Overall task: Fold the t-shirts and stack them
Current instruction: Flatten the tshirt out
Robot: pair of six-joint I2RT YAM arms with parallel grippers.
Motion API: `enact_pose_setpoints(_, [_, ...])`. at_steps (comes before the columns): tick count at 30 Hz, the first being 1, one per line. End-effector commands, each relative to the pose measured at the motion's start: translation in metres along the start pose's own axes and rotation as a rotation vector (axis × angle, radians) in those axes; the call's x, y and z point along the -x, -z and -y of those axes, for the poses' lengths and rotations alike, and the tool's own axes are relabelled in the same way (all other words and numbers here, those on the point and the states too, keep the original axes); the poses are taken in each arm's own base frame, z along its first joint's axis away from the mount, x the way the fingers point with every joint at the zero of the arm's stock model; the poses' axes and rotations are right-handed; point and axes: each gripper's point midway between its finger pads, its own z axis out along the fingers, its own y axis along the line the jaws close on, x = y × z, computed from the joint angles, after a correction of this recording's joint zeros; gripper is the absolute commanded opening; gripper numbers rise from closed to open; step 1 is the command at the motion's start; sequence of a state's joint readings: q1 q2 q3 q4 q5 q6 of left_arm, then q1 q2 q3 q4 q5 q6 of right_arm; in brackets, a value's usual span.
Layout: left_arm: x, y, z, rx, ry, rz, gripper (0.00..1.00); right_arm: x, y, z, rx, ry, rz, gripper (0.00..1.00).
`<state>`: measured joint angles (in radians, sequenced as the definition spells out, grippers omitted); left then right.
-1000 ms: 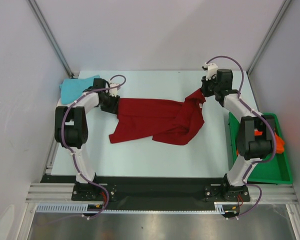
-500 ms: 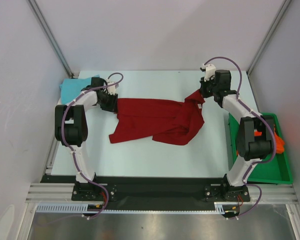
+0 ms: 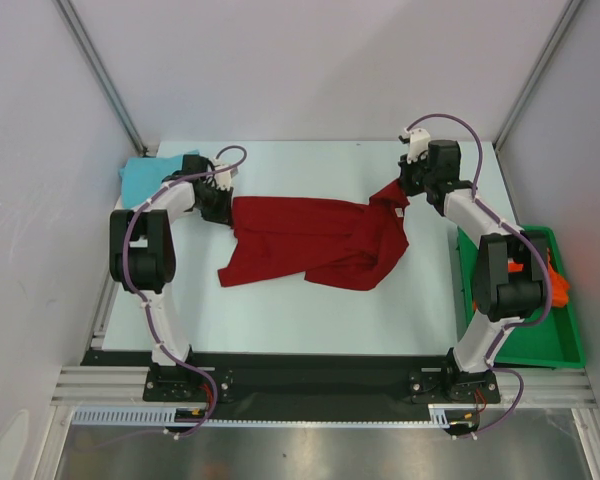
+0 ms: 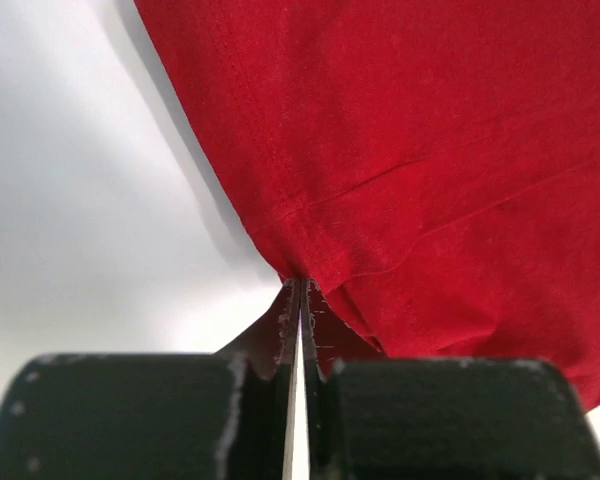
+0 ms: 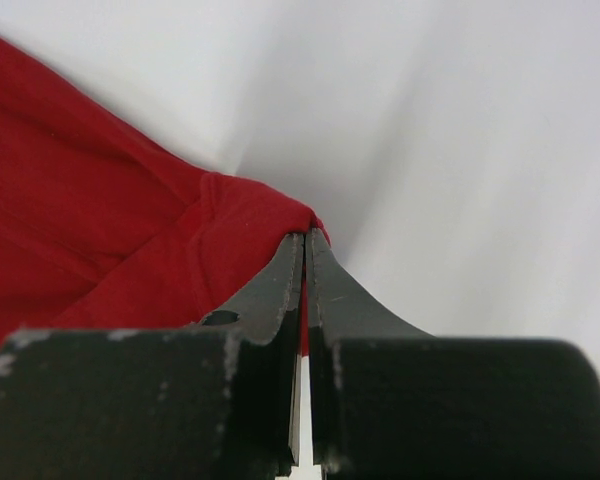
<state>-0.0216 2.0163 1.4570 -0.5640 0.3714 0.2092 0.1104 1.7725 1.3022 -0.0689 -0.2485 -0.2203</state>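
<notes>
The turquoise t-shirt (image 3: 145,178) lies far left; our left gripper (image 3: 226,207) pinches an edge of the dark red t-shirt (image 3: 315,240) spread mid-table. Our right gripper (image 3: 405,188) clamps its other end, and the green tray (image 3: 540,345) beyond holds the orange t-shirt (image 3: 558,283)

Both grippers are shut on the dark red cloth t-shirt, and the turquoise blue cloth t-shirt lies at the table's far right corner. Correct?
No: the top external view shows the turquoise blue cloth t-shirt at the table's far left corner. The left gripper and right gripper are indeed shut on the dark red cloth t-shirt.
</notes>
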Motion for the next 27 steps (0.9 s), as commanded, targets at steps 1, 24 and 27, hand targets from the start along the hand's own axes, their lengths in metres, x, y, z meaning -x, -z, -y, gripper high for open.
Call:
enact_pose_setpoints(1, [0.019, 0.008, 0.005, -0.024, -0.028, 0.055, 0.01, 0.026, 0.011, 0.003, -0.024, 0.033, 0.079, 0.0])
enact_pose_setpoints(24, [0.004, 0.008, 0.005, -0.018, 0.026, 0.031, 0.47, 0.025, 0.014, 0.007, -0.042, 0.038, 0.078, 0.0])
enact_pose_setpoints(27, [0.004, 0.006, 0.005, -0.036, 0.036, 0.03, 0.47, 0.022, 0.014, 0.007, -0.042, 0.04, 0.074, 0.0])
